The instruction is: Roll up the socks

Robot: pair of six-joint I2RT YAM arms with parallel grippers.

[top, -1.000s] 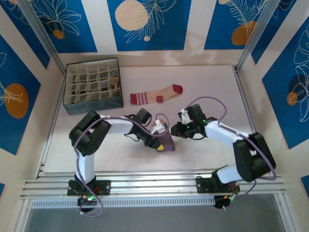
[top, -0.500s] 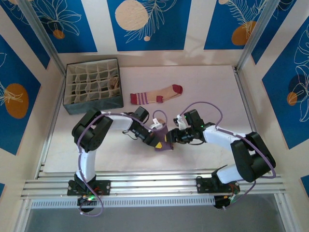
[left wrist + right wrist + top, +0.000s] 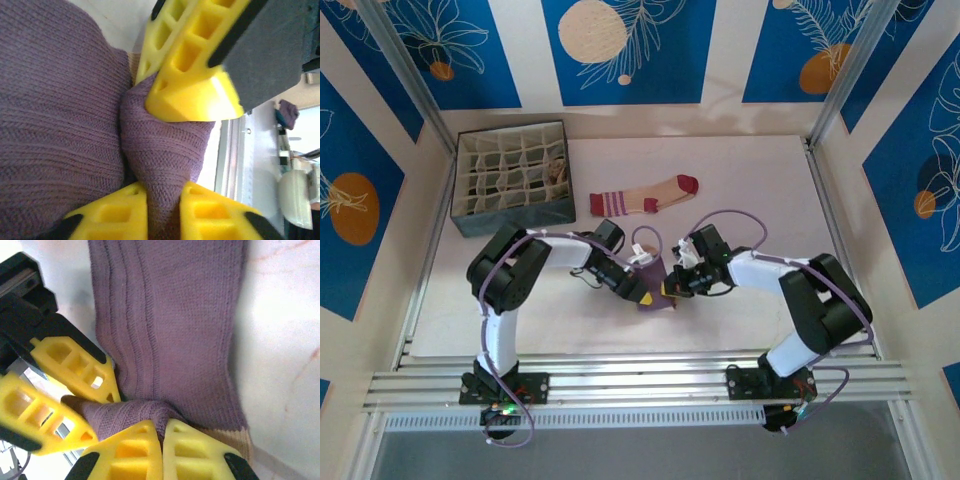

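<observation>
Fabric of the purple sock (image 3: 657, 275) is bunching mid-table (image 3: 760, 180). My left gripper (image 3: 162, 200) is pinching a fold from 9 o'clock, and my right gripper (image 3: 161, 432) is clamping the same fold from 3 o'clock. The striped tan sock (image 3: 642, 197) is lying apart at 12 o'clock.

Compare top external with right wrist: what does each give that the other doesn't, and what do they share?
Top external adds the tan sock with a dark-red toe, lying flat beyond the arms, and the gridded organizer box at far left. Right wrist adds close detail on the purple sock: ribbed knit and a tan band at one end. Both share that sock bunched between the left gripper and the right gripper, each pinching a fold.
</observation>
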